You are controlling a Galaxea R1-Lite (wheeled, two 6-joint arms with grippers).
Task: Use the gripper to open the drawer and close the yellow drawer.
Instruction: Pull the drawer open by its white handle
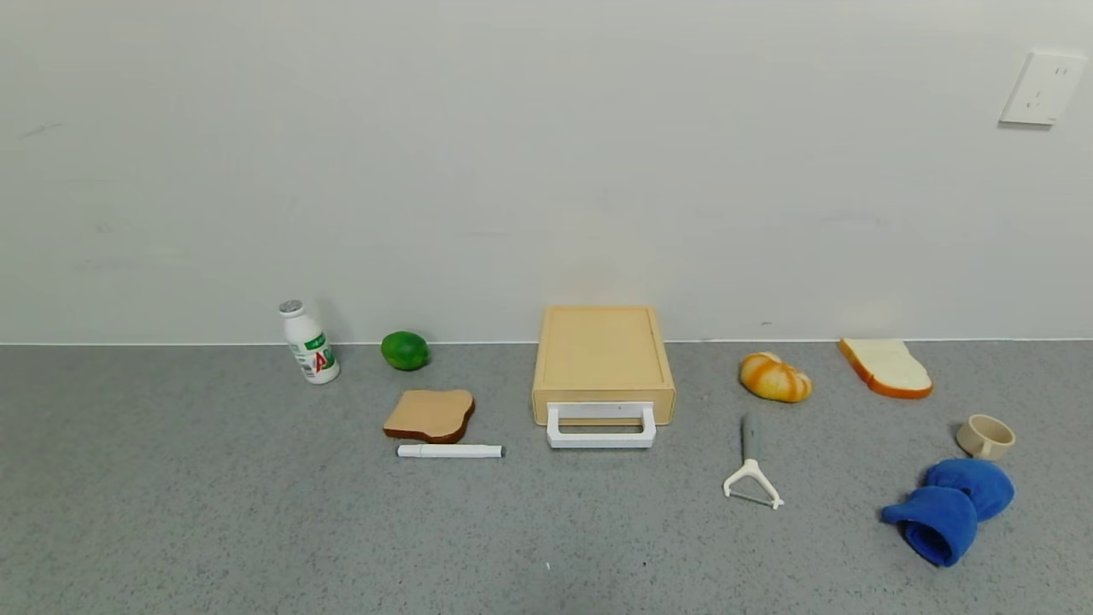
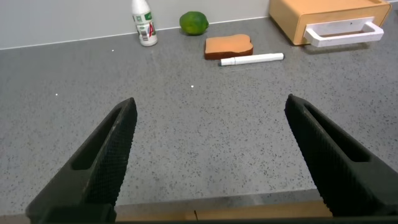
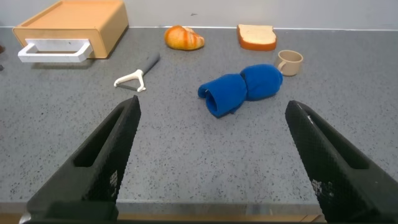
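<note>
Black, textured jaws of our left gripper [image 2: 208,162] stand spread wide above the grey speckled countertop [image 1: 256,530], near its front edge, holding nothing. Our right gripper [image 3: 211,162] is likewise spread and empty, high over the same front edge on the right side. Neither arm shows in the head view, so we judge both well short of the work.

Farther in we note a white marker pen [image 1: 450,450] lying just in front of a brown toast slice [image 1: 429,414]. To the right lie a white Y-shaped peeler with a grey handle [image 1: 751,478] and a rolled blue cloth [image 1: 952,508].

Beyond these sits the pale yellow-tan plastic drawer [image 1: 603,363], centre of the counter, its case backed against the wall. The tray looks pushed fully home; its white rectangular loop handle [image 1: 601,426] projects toward us, untouched.

Step in hand, as we judge it: approach, before opening. The next move calls for one gripper to travel forward, hook or pinch the front bar of the loop, then pull straight toward us so the light case does not slide along.
</note>
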